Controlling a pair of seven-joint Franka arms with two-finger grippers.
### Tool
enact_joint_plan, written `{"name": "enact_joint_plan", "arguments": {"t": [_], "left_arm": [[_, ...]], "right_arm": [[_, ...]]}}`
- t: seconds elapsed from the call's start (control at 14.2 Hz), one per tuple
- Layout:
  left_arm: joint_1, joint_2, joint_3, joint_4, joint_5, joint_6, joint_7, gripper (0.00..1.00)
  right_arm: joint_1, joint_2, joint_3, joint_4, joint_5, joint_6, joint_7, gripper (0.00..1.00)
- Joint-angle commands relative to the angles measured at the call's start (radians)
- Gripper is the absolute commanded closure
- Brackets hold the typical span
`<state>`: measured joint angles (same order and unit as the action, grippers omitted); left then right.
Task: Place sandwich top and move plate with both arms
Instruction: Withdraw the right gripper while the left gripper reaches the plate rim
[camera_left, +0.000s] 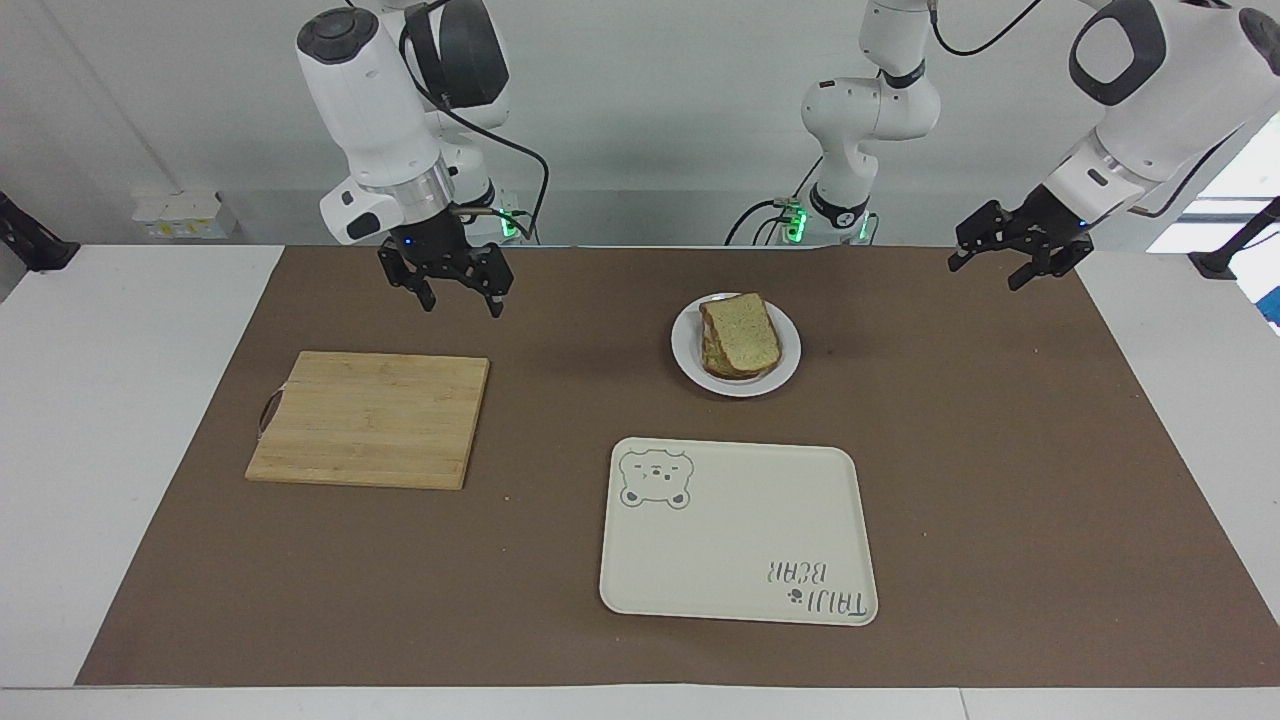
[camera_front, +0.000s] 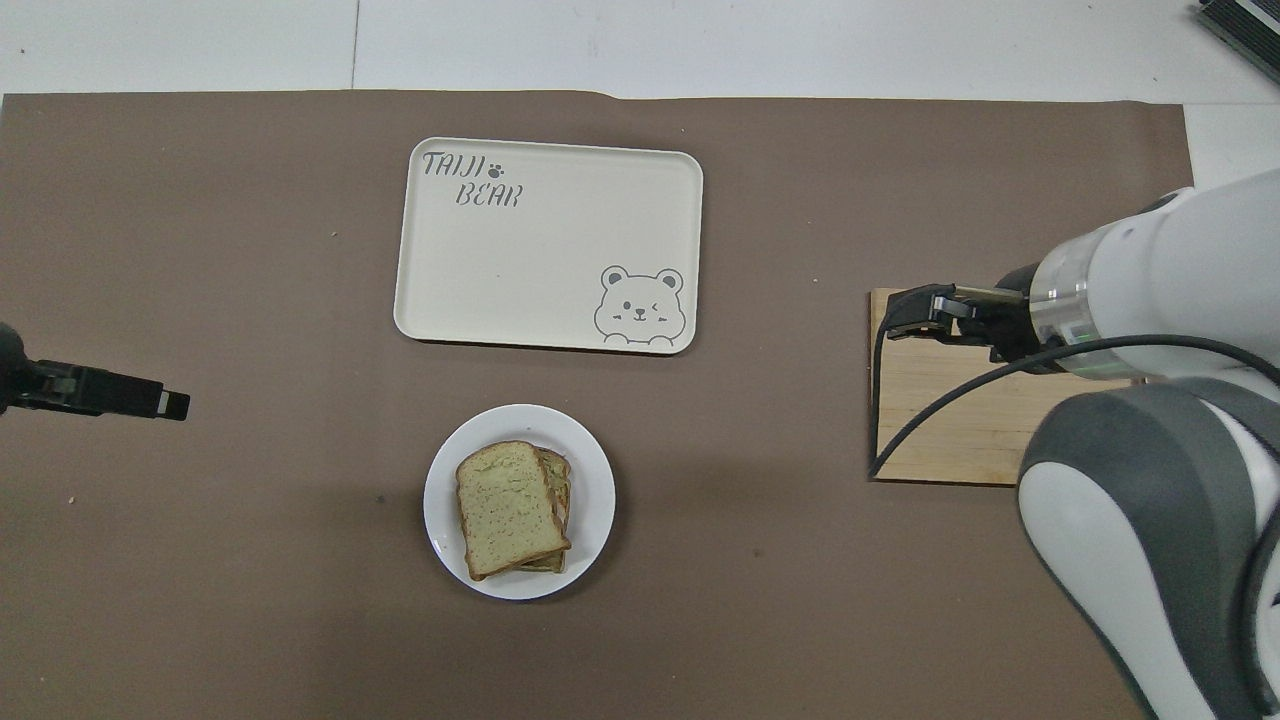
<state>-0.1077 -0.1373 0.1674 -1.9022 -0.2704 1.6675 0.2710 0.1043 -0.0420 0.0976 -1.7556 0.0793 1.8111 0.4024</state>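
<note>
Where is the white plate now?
The plate sits on the brown mat, nearer to the robots than the cream tray, with the sandwich on it.

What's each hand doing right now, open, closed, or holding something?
Left hand: open, holding nothing.
Right hand: open, holding nothing.

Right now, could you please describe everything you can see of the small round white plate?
The small round white plate is plain and glossy, lying flat on the brown mat, nearer the robots than the cream bear-printed tray. It carries a stacked sandwich, its pale speckled bread slice uppermost. Its rim shows all round; no gripper touches it.
</note>
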Motion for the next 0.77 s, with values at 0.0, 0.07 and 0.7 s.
{"name": "enact_joint_plan", "arguments": {"t": [0.0,0.07,0.7], "left_arm": [[0.0,-0.081,-0.008,-0.155,-0.087,0.098,-0.006,0.0],[-0.001,-0.081,-0.009,-0.181,-0.113,0.118,-0.003,0.0],[-0.018,-0.079,-0.009,-0.464,-0.426,0.293,0.232,0.19]], "right_arm": [[-0.014,-0.009,-0.007,0.051,-0.051,-0.058,0.001,0.0],[-0.017,-0.018,-0.01,0.07,-0.071,-0.07,0.0,0.0],[-0.015,-0.055,-0.212,0.191,-0.079,-0.256,-0.158,0.0]]}}
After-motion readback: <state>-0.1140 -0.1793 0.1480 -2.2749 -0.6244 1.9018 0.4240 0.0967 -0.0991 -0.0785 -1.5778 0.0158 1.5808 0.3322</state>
